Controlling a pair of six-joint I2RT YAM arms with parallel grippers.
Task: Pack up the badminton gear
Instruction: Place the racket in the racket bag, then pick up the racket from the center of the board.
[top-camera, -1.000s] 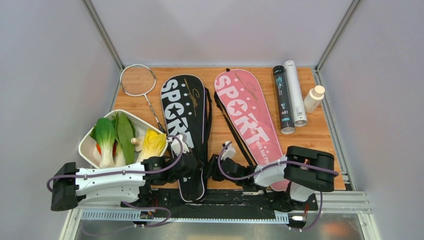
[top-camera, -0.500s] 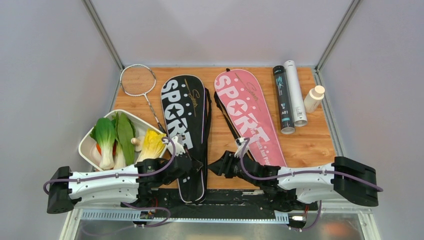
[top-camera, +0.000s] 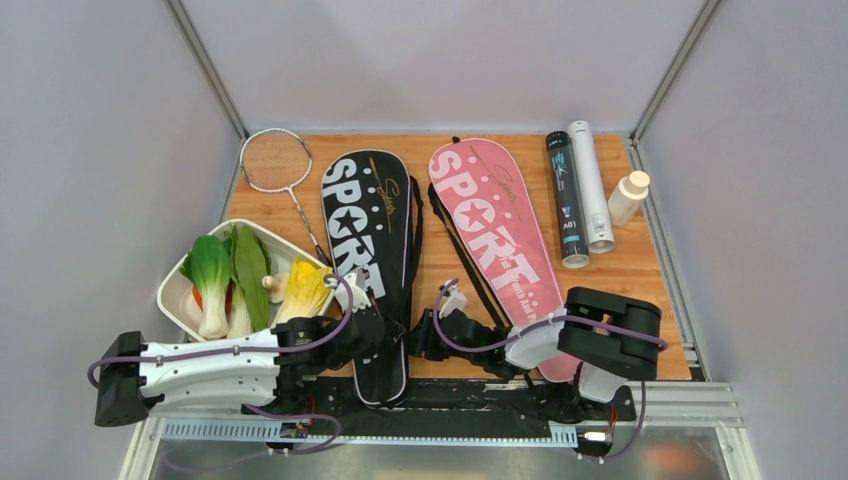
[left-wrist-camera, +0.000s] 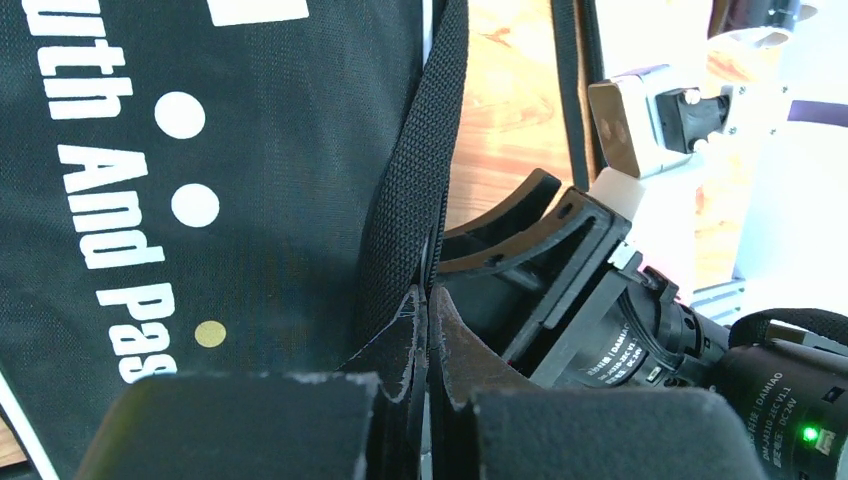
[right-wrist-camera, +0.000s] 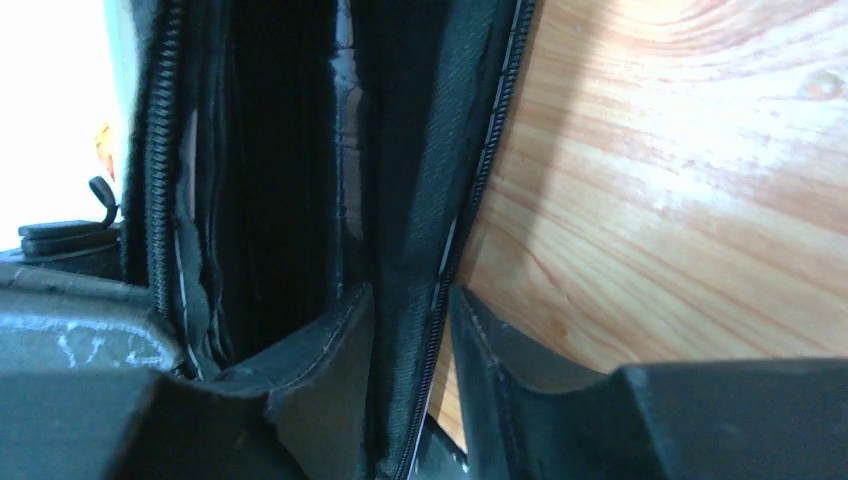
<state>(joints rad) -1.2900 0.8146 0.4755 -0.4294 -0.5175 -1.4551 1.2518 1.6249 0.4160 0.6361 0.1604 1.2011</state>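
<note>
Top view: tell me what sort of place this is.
Probably a robot test booth, not a sports hall: plain grey walls close in a small wooden table, and racket bags lie beside an unrelated tray of vegetables.

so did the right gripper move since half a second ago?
Yes. The right gripper pulled back toward the arm bases and slightly left, now beside the black bag's near end, away from the pink bag.

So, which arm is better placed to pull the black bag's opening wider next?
Right, probably. The left gripper is clamped shut on the black bag at its strap side, anchoring it, while the right gripper has its jaws apart around the zipper edge, one finger inside the opening.
</note>
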